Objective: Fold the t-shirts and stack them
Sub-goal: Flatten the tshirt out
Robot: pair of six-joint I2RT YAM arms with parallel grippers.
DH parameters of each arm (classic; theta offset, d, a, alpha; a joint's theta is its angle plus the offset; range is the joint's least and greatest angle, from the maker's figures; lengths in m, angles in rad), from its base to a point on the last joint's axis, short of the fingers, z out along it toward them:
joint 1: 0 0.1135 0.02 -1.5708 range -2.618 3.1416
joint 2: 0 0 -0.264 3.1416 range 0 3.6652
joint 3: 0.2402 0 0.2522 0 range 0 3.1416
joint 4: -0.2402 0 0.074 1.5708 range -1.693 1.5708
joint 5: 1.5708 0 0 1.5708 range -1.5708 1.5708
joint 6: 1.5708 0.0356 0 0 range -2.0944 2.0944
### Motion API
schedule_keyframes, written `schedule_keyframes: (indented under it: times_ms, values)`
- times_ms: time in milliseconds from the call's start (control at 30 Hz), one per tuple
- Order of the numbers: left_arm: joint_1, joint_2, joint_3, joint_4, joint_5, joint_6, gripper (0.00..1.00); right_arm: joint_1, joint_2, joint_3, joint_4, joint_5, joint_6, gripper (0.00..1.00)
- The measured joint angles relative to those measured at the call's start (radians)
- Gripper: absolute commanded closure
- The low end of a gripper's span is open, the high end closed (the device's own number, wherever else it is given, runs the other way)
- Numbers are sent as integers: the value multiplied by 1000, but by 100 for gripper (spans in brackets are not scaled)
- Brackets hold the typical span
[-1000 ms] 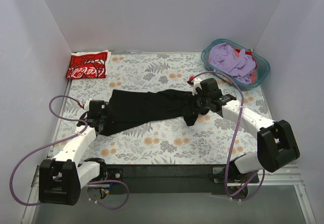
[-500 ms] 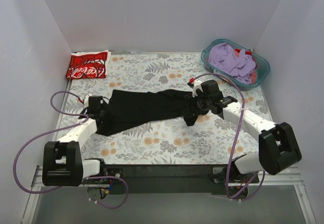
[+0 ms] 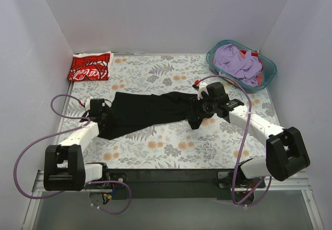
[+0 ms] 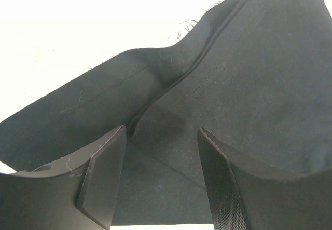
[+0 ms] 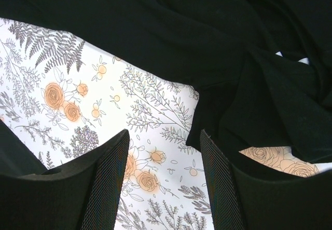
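Left end effector (image 3: pixel 100 113) sits at about 9 o'clock of the worktop (image 3: pixel 171 144), at the left end of the black t-shirt (image 3: pixel 150 113). In its wrist view the left end effector (image 4: pixel 162 131) has its fingers (image 4: pixel 104 178) apart. Black cloth fills most of the gap and much of the view beyond them, with a stitched hem running toward the left finger. Whether the pads press on the cloth I cannot tell.

Right end effector (image 3: pixel 200 108) is at about 3 o'clock, at the shirt's right end. From its own camera the right end effector (image 5: pixel 164 136) also has its fingers apart. The flower-printed cover shows between them, and a hanging fold of the black t-shirt (image 5: pixel 249 100) lies just by the right finger. Nothing is clamped there.

Across the middle of the worktop the black t-shirt lies stretched out as a long rumpled band. It runs from 9 o'clock to 3 o'clock, bunched and drooping at its right end.

Farther back, at about 10 o'clock, the red t-shirt (image 3: pixel 89 67) with white lettering lies folded flat by the left wall, well apart from the black one. At about 2 o'clock a teal basket (image 3: pixel 210 59) stands in the far right corner, and crumpled lilac cloth (image 3: pixel 236 61) is heaped inside it over something red.
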Motion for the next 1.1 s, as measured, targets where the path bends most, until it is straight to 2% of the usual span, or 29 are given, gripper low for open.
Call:
schedule_keyframes:
  times_ms: [567,667,767,933,1100]
  values:
    - [0,34,0,3,-9,-18,50,0,-31,-22,3,0,6,37]
    - [0,38,0,5,-14,-22,56,0,-36,-28,3,0,6,37]
    - [0,43,0,6,-18,-22,67,0,-38,-32,2,1,6,37]
    - [0,42,0,6,-19,-14,72,0,-54,-33,3,1,6,37]
    - [0,18,0,16,-16,-10,82,0,-63,-33,3,1,7,37]
